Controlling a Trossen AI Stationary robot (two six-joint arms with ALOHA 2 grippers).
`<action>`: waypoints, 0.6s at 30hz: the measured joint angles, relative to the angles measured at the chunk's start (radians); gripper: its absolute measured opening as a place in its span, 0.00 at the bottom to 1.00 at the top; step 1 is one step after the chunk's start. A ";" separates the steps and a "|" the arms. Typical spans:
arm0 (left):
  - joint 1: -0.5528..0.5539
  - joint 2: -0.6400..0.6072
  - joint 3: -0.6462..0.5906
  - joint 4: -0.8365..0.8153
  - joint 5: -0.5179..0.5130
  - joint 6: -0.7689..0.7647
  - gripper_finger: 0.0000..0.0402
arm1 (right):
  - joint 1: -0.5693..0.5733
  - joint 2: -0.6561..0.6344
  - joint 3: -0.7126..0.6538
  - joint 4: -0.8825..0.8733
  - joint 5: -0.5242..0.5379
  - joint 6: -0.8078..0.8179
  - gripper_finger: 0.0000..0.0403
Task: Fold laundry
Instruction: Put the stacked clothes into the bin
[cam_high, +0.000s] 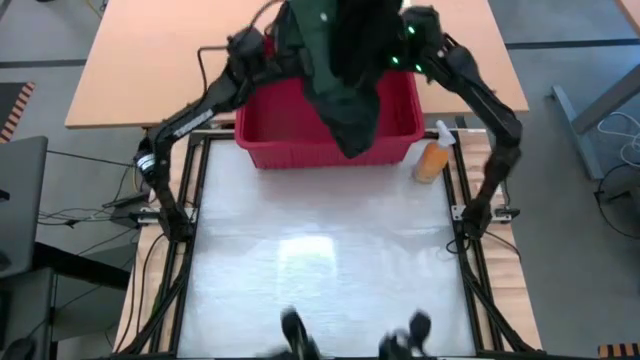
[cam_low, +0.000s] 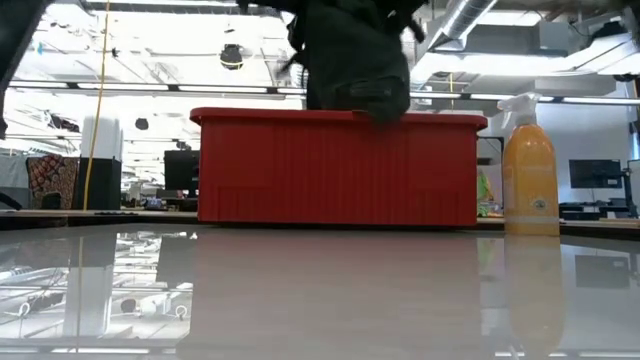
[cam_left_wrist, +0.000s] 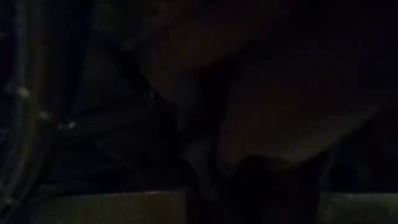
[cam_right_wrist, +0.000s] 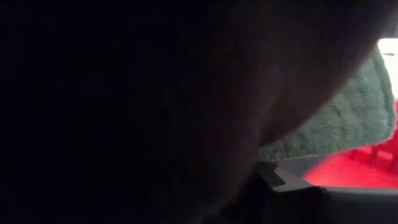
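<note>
Laundry (cam_high: 345, 60) hangs in a dark bunch above the red basket (cam_high: 270, 125), your arms up beside it; finger states I cannot tell. Nothing's laid on the table (cam_high: 320, 240) yet, every fold remains.

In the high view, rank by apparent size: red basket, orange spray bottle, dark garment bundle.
1. Red basket, widest in the picture.
2. Dark garment bundle, nearly as large; it hangs above the basket, nearer the camera, so this ranking is unsure.
3. Orange spray bottle, clearly smallest.

Soft matt cloth laundry (cam_high: 345, 70), ribbed plastic basket (cam_low: 335, 170), glossy table (cam_low: 320, 300)
</note>
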 joint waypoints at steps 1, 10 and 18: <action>0.040 0.018 0.016 0.013 0.046 0.001 0.09 | -0.023 0.034 0.035 0.017 -0.015 -0.007 0.20; 0.266 0.229 0.209 0.030 0.369 0.061 0.08 | -0.149 0.248 0.100 0.226 -0.120 -0.006 0.20; 0.363 0.393 0.287 0.066 0.473 0.080 0.08 | -0.198 0.407 0.096 0.440 -0.137 0.052 0.20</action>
